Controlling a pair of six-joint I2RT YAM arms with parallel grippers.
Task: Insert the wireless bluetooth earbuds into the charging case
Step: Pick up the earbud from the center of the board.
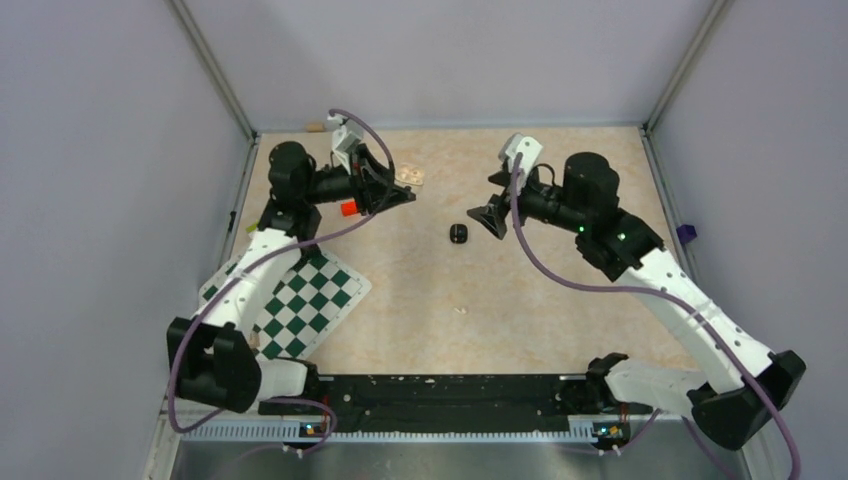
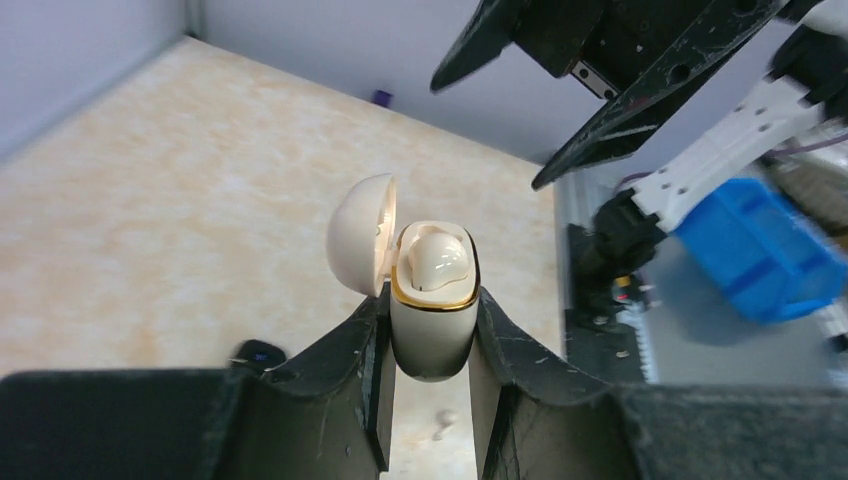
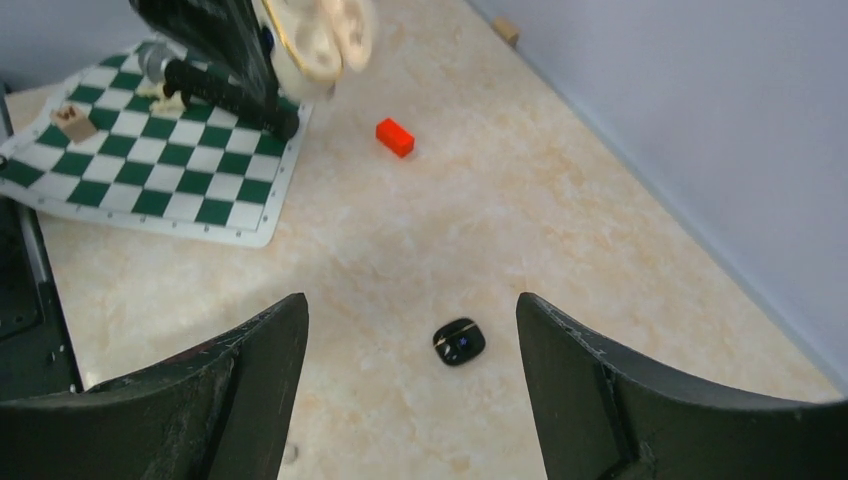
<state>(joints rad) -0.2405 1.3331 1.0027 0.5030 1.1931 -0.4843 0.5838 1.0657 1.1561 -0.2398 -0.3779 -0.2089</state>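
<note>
The cream-white charging case point(image 2: 432, 320) is held off the table, pinched between the fingers of my left gripper point(image 2: 430, 300), its lid point(image 2: 360, 235) swung open to the left and a gold rim around its mouth. From above, the case point(image 1: 408, 176) shows at the tip of the left gripper point(image 1: 400, 190). One glossy black case point(image 3: 459, 342) lies on the table, below and between the fingers of my open right gripper point(image 3: 411, 305), untouched. In the top view the black case sits just left of the right gripper point(image 1: 490, 216).
A small red block point(image 1: 349, 208) lies under the left arm. The green-and-white chequered mat point(image 1: 310, 300) lies at the near left with a small wooden tile point(image 3: 73, 120) on it. A white earbud point(image 1: 461, 311) is on the table. Walls close in three sides.
</note>
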